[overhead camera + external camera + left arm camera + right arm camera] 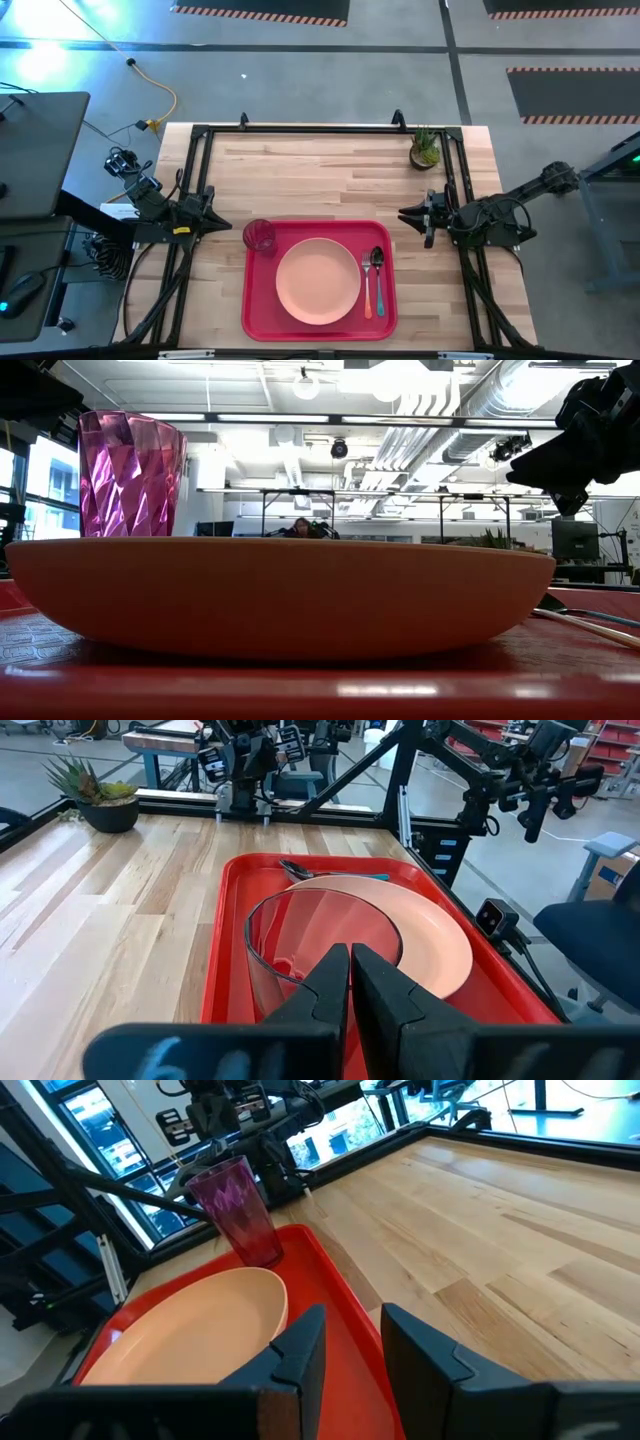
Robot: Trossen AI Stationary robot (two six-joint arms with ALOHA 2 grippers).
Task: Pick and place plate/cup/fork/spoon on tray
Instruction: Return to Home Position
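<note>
Tray: lies at the near middle of the wooden table, long axis left to right, between the two arms.
Plate: flat in the tray's middle. It takes most of the floor, which is probably why the smaller pieces sit around it.
Cup: upright, mouth up, in the tray's far-left corner just beside the plate's rim. Whether they touch, I cannot tell.
Fork: on the tray's right strip, next to the plate. Its long axis runs near to far, tines far, orange handle near.
Spoon: just right of the fork and parallel to it, bowl far, blue handle near.
Left gripper: fingers pressed together with nothing between them. It is just left of the tray's far-left corner, pointing right at the cup but apart from it.
Right gripper: fingers slightly parted and empty. It is just off the tray's far-right corner, pointing left.
Progress: all four pieces are on the tray, so nothing seems left to carry. Both grippers are clear of it, which suits going to rest.
Potted plant: far right, well apart.
</note>
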